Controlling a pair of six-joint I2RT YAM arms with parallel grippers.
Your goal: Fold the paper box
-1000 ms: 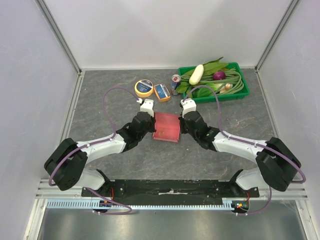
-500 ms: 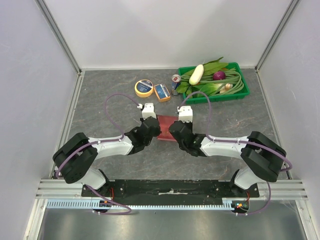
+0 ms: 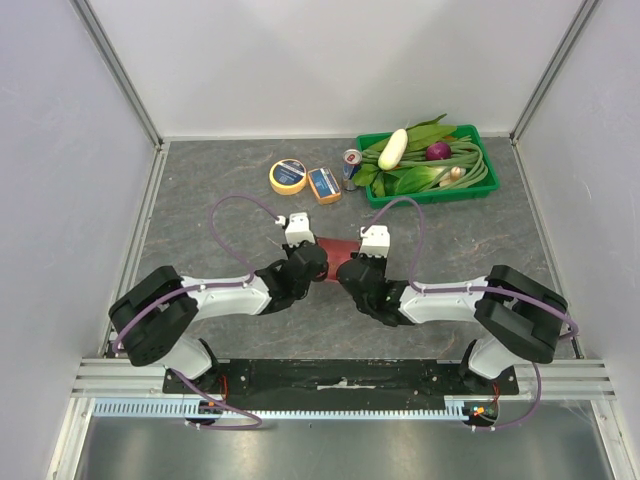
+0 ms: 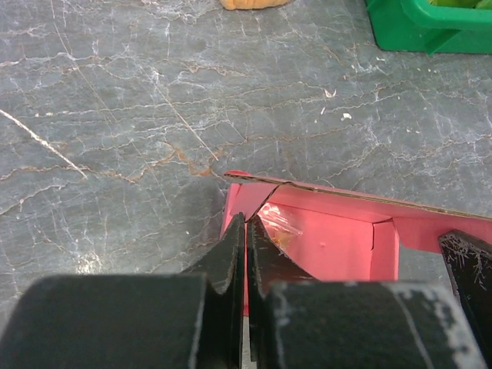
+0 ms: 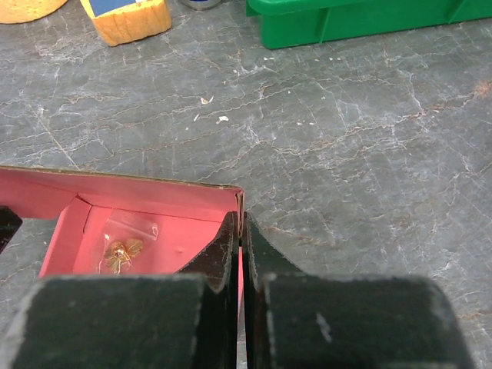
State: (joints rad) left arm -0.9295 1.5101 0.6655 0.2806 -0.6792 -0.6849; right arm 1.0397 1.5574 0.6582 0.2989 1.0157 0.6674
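The paper box [image 3: 336, 247] is pink-red and lies between the two wrists, which hide most of it in the top view. In the left wrist view the box [image 4: 338, 242] stands open-topped, and my left gripper [image 4: 246, 224] is shut on its left side wall. My right gripper [image 5: 241, 223] is shut on the box's [image 5: 154, 204] right side wall at the far corner. A small gold item in a clear bag [image 5: 121, 250] lies inside the box. From above, the left gripper [image 3: 318, 262] and right gripper [image 3: 346, 268] sit close together.
A green tray [image 3: 430, 197] of vegetables stands at the back right. A yellow tape roll [image 3: 288, 176], a small blue-and-orange box [image 3: 324, 185] and a can [image 3: 352, 159] lie behind the paper box. White walls enclose the grey table.
Both wrists have drawn inward and toward the near edge, now covering most of the box that showed fully between them a second ago. Both grippers stay shut.
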